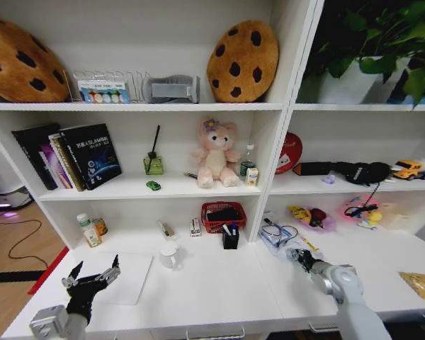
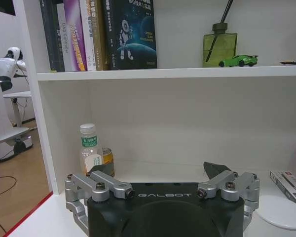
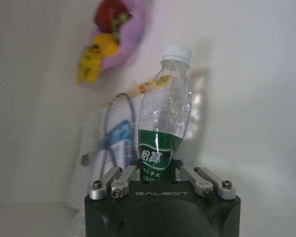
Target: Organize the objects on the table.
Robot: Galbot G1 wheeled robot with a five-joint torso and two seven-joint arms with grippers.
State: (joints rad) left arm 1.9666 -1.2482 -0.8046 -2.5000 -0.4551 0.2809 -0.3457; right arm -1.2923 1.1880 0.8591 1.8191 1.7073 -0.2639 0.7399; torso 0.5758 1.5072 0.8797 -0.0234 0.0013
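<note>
Nearest the head camera, the left tool (image 1: 92, 278) hovers high over the front left of the white counter (image 1: 212, 290), its fingers spread apart and gripping nothing, above a flat white pad (image 1: 124, 278). In the left wrist view the same tool (image 2: 163, 197) faces the shelving, released.

On the right, the right tool (image 1: 301, 256) lies over the counter with its jaws clenched on a clear plastic bottle (image 3: 164, 123) with a white cap and green label; the right wrist view shows the bottle gripped at its base in the right tool (image 3: 160, 170). In the head view the bottle itself is hard to make out.

A white mug (image 1: 169, 255) stands near the counter's middle, a black pen holder (image 1: 231, 236) behind it, and a red basket (image 1: 223, 216) against the back. Two small bottles (image 1: 92, 229) stand at the back left. A tan packet (image 1: 417, 283) lies far right, well apart from the right tool.

The tiny green toy car (image 1: 153, 185) sits on the middle shelf near a green diffuser bottle (image 1: 154, 164), with books (image 1: 71, 156) to the left and a pink plush bunny (image 1: 216, 156) to the right. Cookie cushions (image 1: 242, 60) rest on the top shelf. Wooden floor shows at the left.
</note>
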